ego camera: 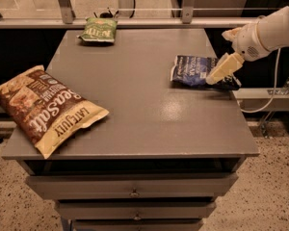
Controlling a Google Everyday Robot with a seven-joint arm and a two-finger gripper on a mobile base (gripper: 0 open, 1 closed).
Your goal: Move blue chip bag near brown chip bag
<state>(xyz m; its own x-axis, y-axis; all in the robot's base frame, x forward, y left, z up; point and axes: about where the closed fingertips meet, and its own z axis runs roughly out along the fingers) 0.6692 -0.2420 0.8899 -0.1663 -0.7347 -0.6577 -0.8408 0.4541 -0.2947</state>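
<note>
The grey counter (149, 114), a drawer unit with a wide flat top, carries three bags set well apart. The brown chip bag (43, 107), much the biggest, lies flat at the front-left corner with its tan end pointing toward the front edge and its far end hanging past the left side. The white robot arm (274, 30) reaches in from the right, above the counter's right edge. The blue chip bag (190, 69) lies flat near that right edge, about midway back, its long axis running roughly left to right across the counter. A small green bag (98, 30) rests at the back-left and has no part in the job. The claw (222, 69) comes down at a slant over the blue bag's right end, so nearly all of the bag stretches leftward from it, and it is spread, not pinching the bag. The coming move probably depends on this: the brown bag lies left of and nearer the front than the claw, across bare counter.
</note>
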